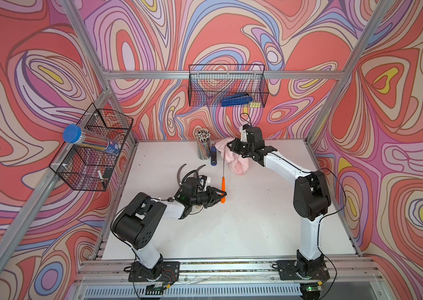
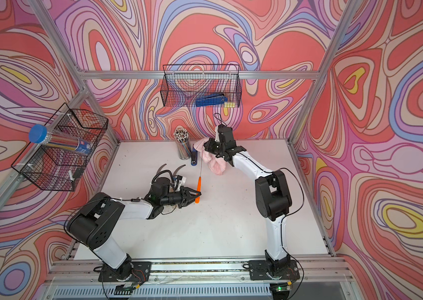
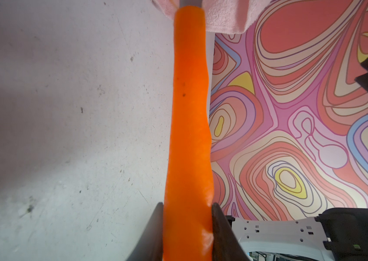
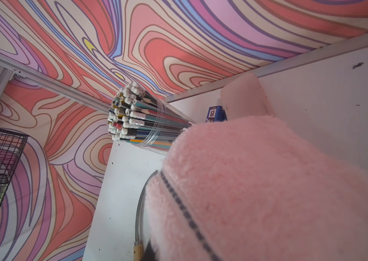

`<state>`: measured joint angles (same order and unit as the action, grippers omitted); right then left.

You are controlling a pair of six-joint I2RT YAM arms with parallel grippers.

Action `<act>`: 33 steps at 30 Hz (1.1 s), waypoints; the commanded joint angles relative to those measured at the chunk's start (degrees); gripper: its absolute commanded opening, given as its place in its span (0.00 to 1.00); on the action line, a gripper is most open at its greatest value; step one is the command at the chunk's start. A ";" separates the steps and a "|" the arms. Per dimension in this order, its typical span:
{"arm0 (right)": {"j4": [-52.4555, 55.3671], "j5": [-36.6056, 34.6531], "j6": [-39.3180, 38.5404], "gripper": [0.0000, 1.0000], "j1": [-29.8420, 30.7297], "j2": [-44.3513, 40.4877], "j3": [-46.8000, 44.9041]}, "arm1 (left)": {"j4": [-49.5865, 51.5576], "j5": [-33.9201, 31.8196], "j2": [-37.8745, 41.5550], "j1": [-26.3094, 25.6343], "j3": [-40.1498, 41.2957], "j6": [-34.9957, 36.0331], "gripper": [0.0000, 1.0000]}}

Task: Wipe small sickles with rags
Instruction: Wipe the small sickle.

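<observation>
Gripping the lower part of the orange handle [image 3: 189, 113], the left claw [image 1: 221, 193] is shown closed narrowly on the orange-handled sickle [image 1: 223, 185]. The sickle is held over the white table [image 1: 231, 233], and its thin dark blade [image 1: 224, 163] is directed away from this claw toward the right claw [image 1: 231, 147]. The right claw is shown clamped on the pale-pink rag [image 1: 239, 165], which is bunched at its tips and trails down to the table on the side of its own arm. In the left wrist view, the rag is seen past the far end of the handle, on both sides of the blade, but whether it is wrapped round the blade cannot be told. Two further sickles are marked by curved blades [image 1: 179, 174] [image 1: 201, 168] emerging from behind the wrist of the left claw, on the side away from the right claw, with their handles hidden by the arm. A clear cup of pencils [image 1: 203, 145] and a blue stapler [image 1: 213, 155] are placed just beside the tips of the right claw, the stapler being the nearer. In the right wrist view, one curved blade with a pale wooden handle [image 4: 138, 248] is shown at the rag's edge.
</observation>
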<state>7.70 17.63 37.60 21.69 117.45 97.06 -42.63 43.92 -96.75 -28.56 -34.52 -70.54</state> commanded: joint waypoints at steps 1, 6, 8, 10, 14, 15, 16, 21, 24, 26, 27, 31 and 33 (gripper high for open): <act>-0.93 0.96 -0.08 0.00 -0.33 0.67 -1.98 | -1.25 0.73 0.56 -0.28 -1.29 0.68 0.00; -3.63 2.22 0.89 0.00 -0.32 1.33 -4.98 | -1.33 0.55 1.00 -0.27 -1.19 0.91 0.00; -4.31 2.94 1.13 0.00 -0.30 1.91 -5.84 | -1.23 0.55 1.04 -0.27 -1.21 0.98 0.00; -5.66 4.09 1.65 0.00 -0.27 2.26 -7.12 | -1.22 0.57 0.96 -0.28 -1.18 1.01 0.00; -9.29 7.59 3.28 0.00 -0.28 1.95 -11.21 | -1.23 0.65 0.61 -0.32 -1.39 0.96 0.00; -10.40 8.33 3.82 0.00 -0.17 1.68 -12.52 | -1.17 0.64 0.52 -0.27 -1.35 0.95 0.00; -11.29 8.95 4.23 0.00 -0.12 1.27 -13.88 | -1.27 0.68 0.36 -0.27 -1.37 0.98 0.00; -14.61 10.80 5.63 0.00 0.33 -0.74 -19.50 | -1.42 0.64 -0.19 -0.29 -1.42 1.00 0.00; -17.00 11.87 7.19 0.00 0.61 -1.74 -22.43 | -1.31 0.56 -0.52 -0.27 -1.54 1.13 0.00; -17.76 12.38 7.97 0.00 0.78 -2.20 -23.50 | -1.31 0.55 -0.72 -0.27 -1.51 1.18 0.00; -18.42 12.60 8.35 0.00 0.87 -2.44 -24.02 | -1.31 0.56 -0.82 -0.27 -1.51 1.18 0.00; -18.56 13.22 8.86 0.00 1.35 -3.52 -24.44 | -1.05 0.45 -0.98 -0.27 -1.69 1.37 0.00; -18.98 13.72 9.60 0.00 1.59 -3.77 -24.44 | -1.07 0.46 -1.12 -0.27 -1.77 1.45 0.00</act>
<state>-8.60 29.82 45.87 22.59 116.53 72.97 -42.61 43.90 -97.32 -28.58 -34.79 -70.08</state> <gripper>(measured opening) 0.107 0.297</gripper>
